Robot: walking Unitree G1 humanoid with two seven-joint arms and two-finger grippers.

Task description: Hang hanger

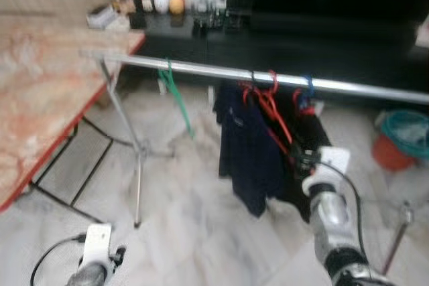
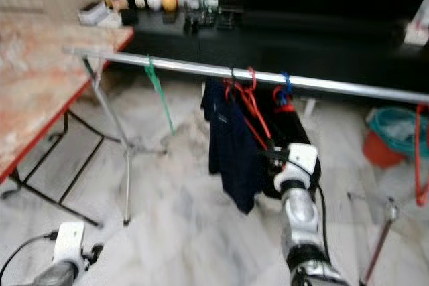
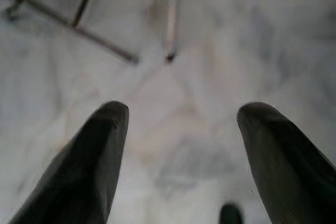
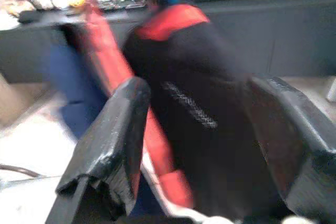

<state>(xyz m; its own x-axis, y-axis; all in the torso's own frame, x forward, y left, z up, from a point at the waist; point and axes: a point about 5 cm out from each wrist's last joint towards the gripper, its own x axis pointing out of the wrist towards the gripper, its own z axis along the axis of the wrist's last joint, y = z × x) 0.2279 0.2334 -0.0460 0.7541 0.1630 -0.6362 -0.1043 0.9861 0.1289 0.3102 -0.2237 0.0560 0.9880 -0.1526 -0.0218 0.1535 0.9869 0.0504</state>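
Observation:
A silver clothes rail (image 1: 201,68) runs across the room. On it hang a green hanger (image 1: 175,98), a navy garment (image 1: 244,152), a red hanger (image 1: 271,108) and a black garment (image 4: 205,108) on a blue hook (image 1: 307,92). My right gripper (image 1: 299,157) is raised at the lower end of the red hanger (image 4: 107,51), open; the red bar runs along the inside of one finger (image 4: 118,129) and the black garment lies between the fingers. My left gripper (image 3: 178,114) hangs low over the marble floor, open and holding nothing.
A marble-topped table (image 1: 40,98) with a red edge stands at the left. The rack's legs (image 1: 137,165) reach the floor below the rail. A dark cabinet (image 1: 301,41) lies behind, an orange bucket (image 1: 399,145) at the right, another red hanger (image 2: 421,159) at the rail's far end.

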